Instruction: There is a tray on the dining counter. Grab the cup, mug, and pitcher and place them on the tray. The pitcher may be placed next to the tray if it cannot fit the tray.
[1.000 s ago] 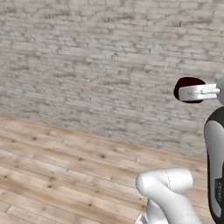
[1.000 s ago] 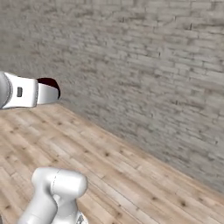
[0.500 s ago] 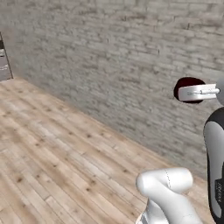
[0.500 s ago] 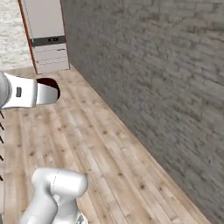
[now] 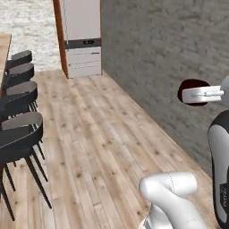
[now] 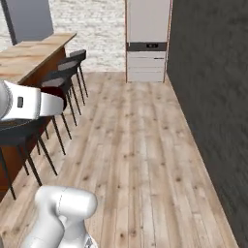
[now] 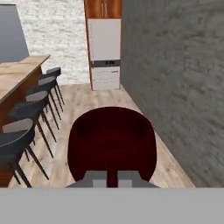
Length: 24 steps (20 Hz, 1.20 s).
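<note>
Mug carried in the claw, beside the stools and the long counter.

On the left, the dining counter [image 7: 19, 70] runs along with dark bar stools [image 7: 30, 109] lined against its reddish front. In the middle, the claw [image 7: 112, 177] is clamped on the dark maroon mug [image 7: 112, 142], held in the air over the wood floor [image 6: 140, 140]. Behind stands a tall pale cabinet [image 7: 105, 52]; the brick wall [image 7: 175, 78] closes the right side.

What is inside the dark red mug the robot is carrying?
The mug looks empty: the hand view shows bare dark red walls inside. The gripper, shut on the handle, covers only part of the outside.
</note>
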### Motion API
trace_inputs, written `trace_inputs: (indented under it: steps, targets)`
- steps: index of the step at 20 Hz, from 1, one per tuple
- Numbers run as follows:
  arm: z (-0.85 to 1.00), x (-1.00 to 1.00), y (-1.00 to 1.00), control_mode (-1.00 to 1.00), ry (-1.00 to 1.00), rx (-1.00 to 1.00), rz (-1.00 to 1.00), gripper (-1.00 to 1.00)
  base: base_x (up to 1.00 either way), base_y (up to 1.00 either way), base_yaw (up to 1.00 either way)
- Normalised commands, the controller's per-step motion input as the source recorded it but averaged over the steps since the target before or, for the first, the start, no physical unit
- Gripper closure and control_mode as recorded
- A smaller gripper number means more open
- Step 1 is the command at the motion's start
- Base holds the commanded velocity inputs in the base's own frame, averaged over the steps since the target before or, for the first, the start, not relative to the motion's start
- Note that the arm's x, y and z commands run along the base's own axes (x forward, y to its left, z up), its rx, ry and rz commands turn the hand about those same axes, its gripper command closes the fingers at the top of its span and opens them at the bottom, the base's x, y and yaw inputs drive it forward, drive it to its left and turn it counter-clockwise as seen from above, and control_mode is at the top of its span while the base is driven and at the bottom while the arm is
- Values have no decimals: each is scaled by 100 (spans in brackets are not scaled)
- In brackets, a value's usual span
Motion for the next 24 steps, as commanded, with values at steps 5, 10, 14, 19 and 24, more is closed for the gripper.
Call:
trace_inputs:
  steps: [5, 10, 14, 19, 24]
  targets:
    - [0, 0, 0, 100, 0, 0, 0, 100, 100, -1, 75]
    - [0, 0, 0, 100, 0, 0, 0, 100, 95, -20, 71]
    - [0, 0, 0, 100, 0, 0, 0, 100, 62, -53, 63]
    - [0, 0, 0, 100, 0, 0, 0, 100, 46, -52, 69]
    - [0, 0, 0, 100, 0, 0, 0, 100, 44, -26, 80]
